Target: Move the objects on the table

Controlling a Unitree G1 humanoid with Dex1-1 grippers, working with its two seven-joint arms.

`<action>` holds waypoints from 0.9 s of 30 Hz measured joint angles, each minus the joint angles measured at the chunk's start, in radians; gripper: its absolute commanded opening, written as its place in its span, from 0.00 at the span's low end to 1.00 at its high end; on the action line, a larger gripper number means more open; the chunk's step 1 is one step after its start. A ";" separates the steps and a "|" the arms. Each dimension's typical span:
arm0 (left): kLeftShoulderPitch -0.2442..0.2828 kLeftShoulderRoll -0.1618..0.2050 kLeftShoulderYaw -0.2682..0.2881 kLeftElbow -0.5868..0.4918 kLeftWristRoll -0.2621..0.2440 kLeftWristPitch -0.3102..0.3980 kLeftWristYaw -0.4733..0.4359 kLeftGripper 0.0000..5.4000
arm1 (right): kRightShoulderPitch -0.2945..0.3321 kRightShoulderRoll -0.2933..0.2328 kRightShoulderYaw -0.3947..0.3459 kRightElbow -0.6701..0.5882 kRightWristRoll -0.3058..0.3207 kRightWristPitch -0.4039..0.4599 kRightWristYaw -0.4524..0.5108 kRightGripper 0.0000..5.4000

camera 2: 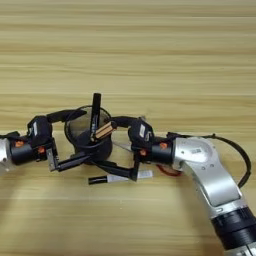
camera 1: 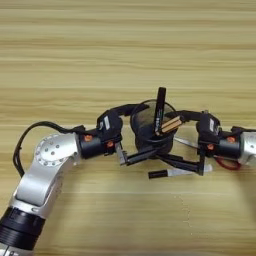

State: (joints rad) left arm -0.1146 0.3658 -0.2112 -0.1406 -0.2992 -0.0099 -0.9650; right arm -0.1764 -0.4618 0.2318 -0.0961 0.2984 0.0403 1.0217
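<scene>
nearest me, the slim white marker [camera 1: 180, 172] lies flat on the table [camera 1: 125, 60], black cap toward the robot's left, its long axis running left to right. it sits just in front of the pen cup [camera 1: 152, 131] and right under the lower finger of the right gripper [camera 1: 187, 142], which looks the nearer of the two arms to it. whether that finger touches the marker i can't say.

a little further back, both grippers close in on the black mesh cup from opposite sides. the left gripper [camera 1: 131, 135] has its fingers spread, one curving round the far rim, the other reaching along the cup's near base; it seems to bracket the cup without clearly squeezing it. the right gripper is spread wide too, upper finger by the rim, lower one down by the marker.

behind the right gripper, a steel blade and a bit of red handle of the scissors [camera 2: 167, 171] peek out. the cup stands upright, a dark pen [camera 1: 160, 107] leaning in it.
</scene>
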 measured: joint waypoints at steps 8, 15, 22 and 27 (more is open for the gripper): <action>-0.002 -0.002 0.001 -0.001 0.000 0.000 0.005 0.87 | -0.029 0.051 0.028 0.030 -0.037 0.017 -0.032 1.00; -0.006 -0.004 0.000 -0.001 0.000 -0.001 0.009 0.87 | -0.036 0.071 0.035 0.036 -0.040 0.017 -0.036 0.88; -0.008 -0.004 0.000 0.000 0.000 -0.002 0.015 0.87 | -0.041 0.076 0.034 0.042 -0.040 0.017 -0.037 0.87; -0.008 -0.003 0.000 0.000 0.001 -0.007 0.018 0.87 | -0.041 0.080 0.033 0.042 -0.040 0.017 -0.037 0.87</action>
State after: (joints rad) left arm -0.1227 0.3626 -0.2111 -0.1408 -0.2986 -0.0171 -0.9468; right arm -0.2178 -0.3819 0.2648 -0.0542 0.2586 0.0574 0.9850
